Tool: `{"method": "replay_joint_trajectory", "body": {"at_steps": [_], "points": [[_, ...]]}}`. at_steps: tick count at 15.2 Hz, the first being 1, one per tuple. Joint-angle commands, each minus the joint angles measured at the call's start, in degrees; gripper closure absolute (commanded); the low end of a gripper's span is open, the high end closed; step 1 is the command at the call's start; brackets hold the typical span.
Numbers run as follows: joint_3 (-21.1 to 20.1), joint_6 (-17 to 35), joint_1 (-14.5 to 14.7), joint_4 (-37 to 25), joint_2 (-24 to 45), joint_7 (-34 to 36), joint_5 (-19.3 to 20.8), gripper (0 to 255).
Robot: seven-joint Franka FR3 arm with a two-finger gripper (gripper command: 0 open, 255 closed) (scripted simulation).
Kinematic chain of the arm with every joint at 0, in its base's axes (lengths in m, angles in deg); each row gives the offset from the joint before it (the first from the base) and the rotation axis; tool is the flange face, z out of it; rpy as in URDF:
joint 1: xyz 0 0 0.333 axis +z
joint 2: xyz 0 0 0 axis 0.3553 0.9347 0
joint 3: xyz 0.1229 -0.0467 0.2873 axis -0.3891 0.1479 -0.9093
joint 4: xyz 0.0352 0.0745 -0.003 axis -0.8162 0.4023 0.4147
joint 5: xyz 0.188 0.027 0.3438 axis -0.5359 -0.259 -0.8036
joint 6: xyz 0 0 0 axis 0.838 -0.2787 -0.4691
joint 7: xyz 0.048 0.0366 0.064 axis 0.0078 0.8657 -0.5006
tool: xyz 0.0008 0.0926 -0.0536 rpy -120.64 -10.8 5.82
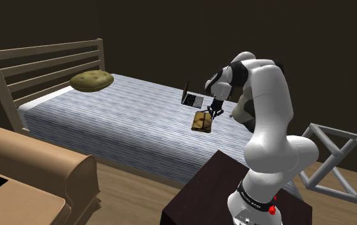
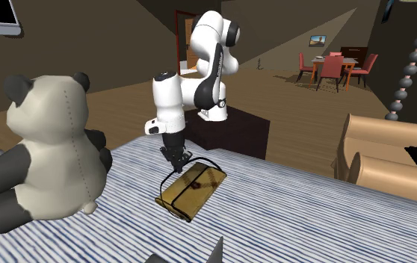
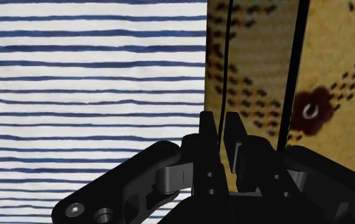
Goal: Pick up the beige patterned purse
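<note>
Tan purse (image 2: 193, 187) with a dark dotted pattern and a brown flower motif, lying on the bed with its thin black strap (image 2: 199, 161) up at the jaws. Jaws are nearly closed, pinching that strap: in the wrist view the cord (image 3: 221, 63) runs straight down into the slit between the two fingers (image 3: 209, 130).

Purse (image 1: 202, 121) sits on the blue-and-white striped bed (image 1: 119, 121), near the edge closest to the dark stand (image 1: 203, 192). It lies flat, with neither end raised. There is no shadow on the sheet beneath it (the second exterior view shows this best).

An open laptop (image 1: 190, 96) is on the bed just beyond the purse. An olive pillow (image 1: 91, 81) lies by the slatted headboard (image 1: 36, 64), well apart from it.

A panda plush (image 2: 42, 157) sits on the bed at the second exterior view's left, near the purse but not touching. A tan sofa (image 1: 36, 179) stands at the shoulder view's lower left.
</note>
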Motion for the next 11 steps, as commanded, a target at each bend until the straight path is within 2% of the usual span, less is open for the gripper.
{"method": "replay_joint_trajectory", "body": {"at_steps": [1,11], "points": [[0.36,-0.86,0.22,0.44,-1.39,0.13,0.37,255],[1.5,-4.82,0.97,0.4,-5.41,1.06,1.83,255]]}}
